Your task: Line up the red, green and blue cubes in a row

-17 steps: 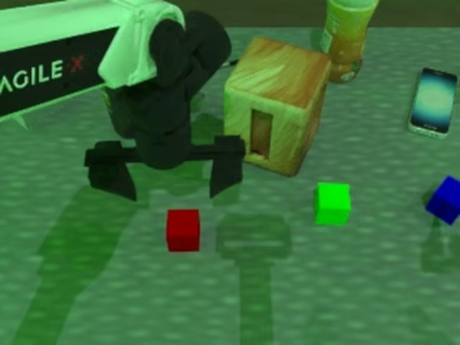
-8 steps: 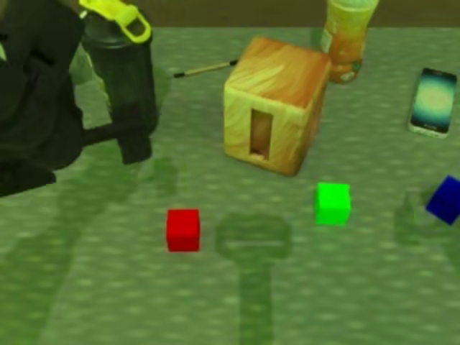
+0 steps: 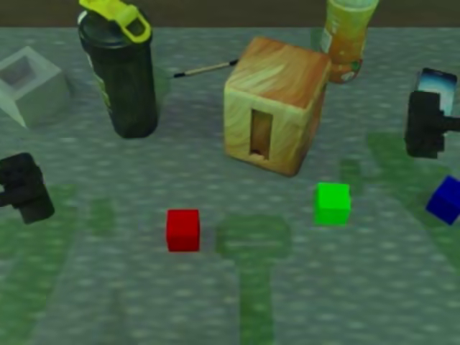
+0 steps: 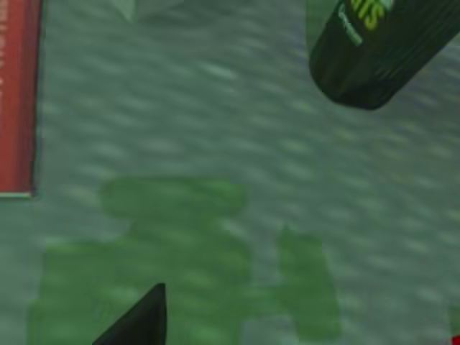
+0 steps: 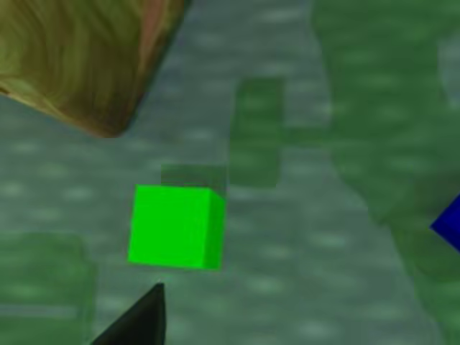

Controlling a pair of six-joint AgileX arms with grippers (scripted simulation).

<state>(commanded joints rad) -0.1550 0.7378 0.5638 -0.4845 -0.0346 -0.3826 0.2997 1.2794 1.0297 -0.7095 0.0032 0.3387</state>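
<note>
The red cube (image 3: 183, 230) sits left of centre on the table. Well to its right is the green cube (image 3: 333, 203) (image 5: 176, 226), slightly farther back. At the right edge the blue cube (image 3: 445, 200) (image 5: 449, 224) lies turned at an angle. My left gripper (image 3: 25, 188) hangs at the far left edge, away from the red cube, with one dark fingertip (image 4: 147, 316) showing over bare table. My right gripper (image 3: 429, 133) hovers at the right edge, behind the blue cube, its fingertip (image 5: 147, 313) well to the right of the green cube. Both stand open, holding nothing.
A large wooden box with a slot (image 3: 277, 104) stands behind the cubes. A dark bottle with a yellow lid (image 3: 118, 72), a grey hollow block (image 3: 29, 83), an orange bottle (image 3: 348, 39), a phone (image 3: 440, 83) and a thin stick (image 3: 205, 69) line the back.
My left arm has pulled back from above the red cube to the left edge, uncovering the dark bottle and grey block. My right gripper has come into view at the right edge.
</note>
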